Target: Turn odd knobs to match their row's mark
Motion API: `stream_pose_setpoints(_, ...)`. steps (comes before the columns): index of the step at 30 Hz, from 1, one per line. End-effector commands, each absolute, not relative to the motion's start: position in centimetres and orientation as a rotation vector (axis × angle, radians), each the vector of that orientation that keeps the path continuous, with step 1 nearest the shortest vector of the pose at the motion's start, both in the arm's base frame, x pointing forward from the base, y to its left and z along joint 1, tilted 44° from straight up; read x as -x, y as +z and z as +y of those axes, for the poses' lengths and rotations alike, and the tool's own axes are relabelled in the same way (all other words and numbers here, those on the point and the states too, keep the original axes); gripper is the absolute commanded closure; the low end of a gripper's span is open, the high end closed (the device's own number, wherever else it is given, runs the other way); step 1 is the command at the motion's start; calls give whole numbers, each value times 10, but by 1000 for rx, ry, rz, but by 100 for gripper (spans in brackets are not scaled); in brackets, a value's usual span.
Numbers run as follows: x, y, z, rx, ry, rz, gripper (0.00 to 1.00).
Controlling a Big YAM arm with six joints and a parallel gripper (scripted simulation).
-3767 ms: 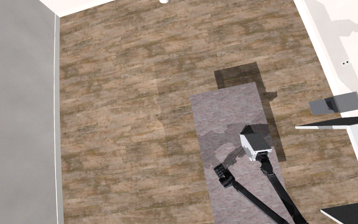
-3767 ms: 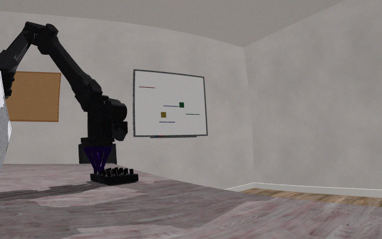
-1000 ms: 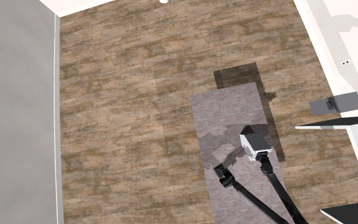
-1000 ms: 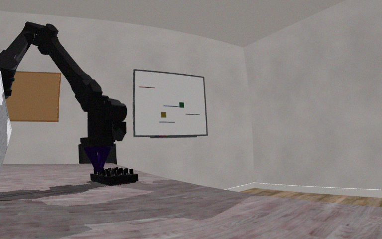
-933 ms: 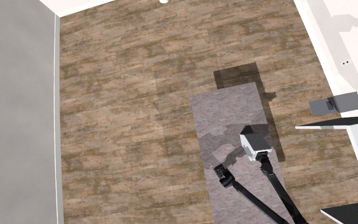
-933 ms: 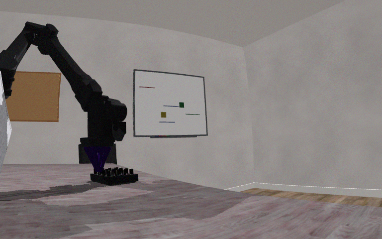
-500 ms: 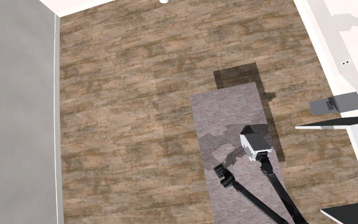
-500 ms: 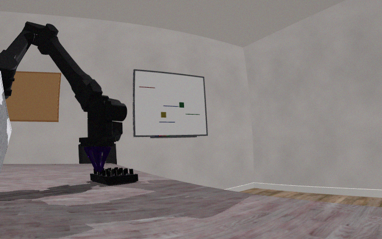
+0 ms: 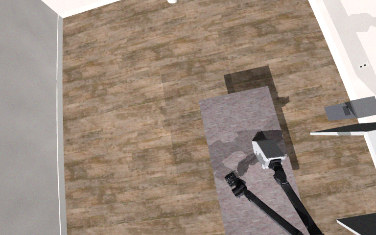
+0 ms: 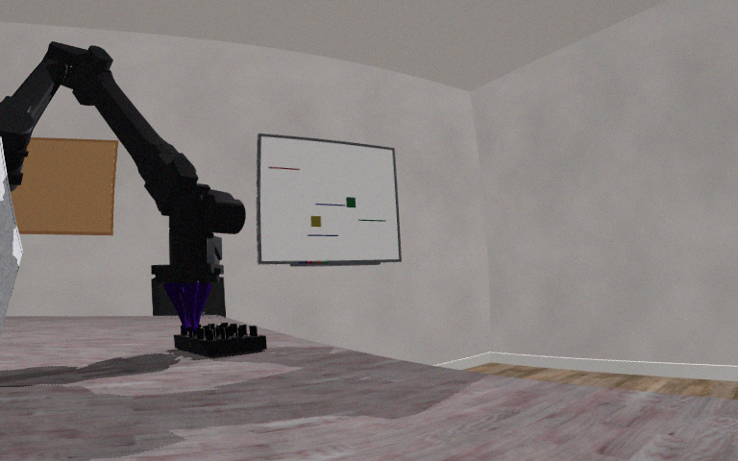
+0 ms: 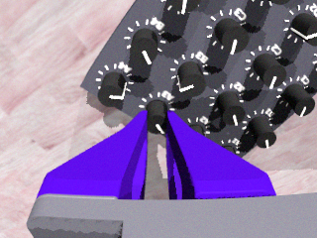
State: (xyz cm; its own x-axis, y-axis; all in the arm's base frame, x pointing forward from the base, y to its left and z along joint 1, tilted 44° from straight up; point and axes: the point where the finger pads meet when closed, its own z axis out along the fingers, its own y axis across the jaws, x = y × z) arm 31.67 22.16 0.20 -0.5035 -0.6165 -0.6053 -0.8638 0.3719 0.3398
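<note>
Looking from the top view, the knob box (image 9: 228,178) (image 10: 233,346) (image 11: 106,64) is seen at five o'clock on the table (image 9: 238,116) (image 10: 326,391) (image 11: 40,59), dark and studded; it could be dragged if the arm (image 9: 271,213) (image 10: 128,116) drifted sideways.

In the exterior view, it is found at eight o'clock, apparently level; tilting could be caused by downward pressure.

In the wrist view, knob A3 (image 11: 158,118) is pinched by the gripper (image 9: 235,181) (image 10: 190,327) (image 11: 157,121). Overshoot could be caused by slipping; knob A2 (image 11: 199,129), at four o'clock, might be brushed.

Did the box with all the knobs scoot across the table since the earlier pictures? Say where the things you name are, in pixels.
No. The knob box (image 9: 229,179) (image 10: 236,346) (image 11: 116,56) sits in the same spot, just in from the table's (image 9: 235,110) (image 10: 326,407) (image 11: 40,30) left edge in the top view.
</note>
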Motion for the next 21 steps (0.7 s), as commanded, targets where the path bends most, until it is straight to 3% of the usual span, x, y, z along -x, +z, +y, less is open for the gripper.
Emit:
stream_pose_setpoints(1,-316,4,224,1402,869,2163,92)
stream_pose_setpoints(21,-316,3,224,1794,693,1730,92)
